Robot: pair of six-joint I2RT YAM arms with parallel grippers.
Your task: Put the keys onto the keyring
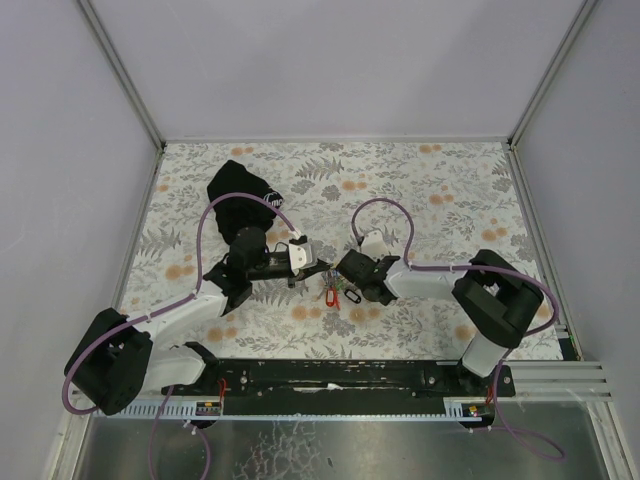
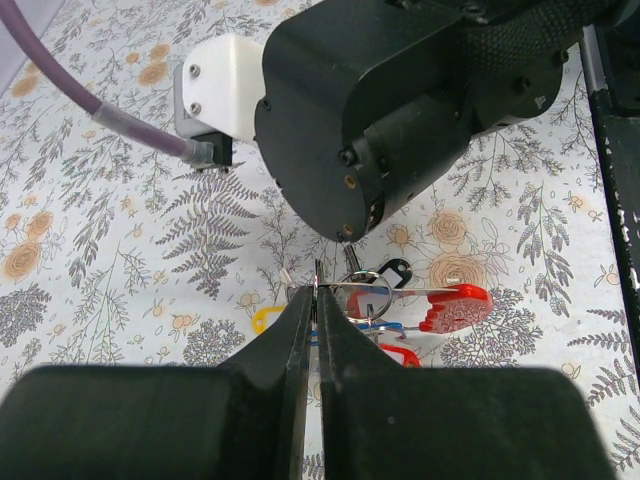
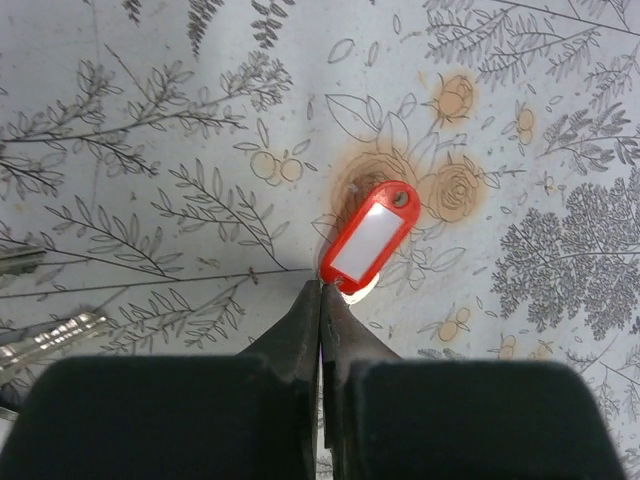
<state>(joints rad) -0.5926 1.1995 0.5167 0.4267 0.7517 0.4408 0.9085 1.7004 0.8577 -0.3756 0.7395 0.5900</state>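
Note:
The keys [image 1: 331,293] hang in a small bunch above the floral cloth between my two grippers. In the left wrist view a silver keyring [image 2: 366,294] carries a red tag [image 2: 456,306], a black tag [image 2: 396,270] and blue wire, with a yellow tag [image 2: 266,318] beside it. My left gripper [image 2: 317,291] is shut, pinching the edge of the keyring. My right gripper [image 3: 322,286] is shut with its tips at the near end of a red tag with a white label [image 3: 370,236]. Two silver key blades [image 3: 50,335] show at the left edge.
A big black cloth pouch [image 1: 240,195] lies behind the left arm. The right gripper's black body [image 2: 380,110] hangs close over the keys. The floral cloth [image 1: 450,190] covers the table inside white walls, and a black rail [image 1: 340,375] runs along the near edge.

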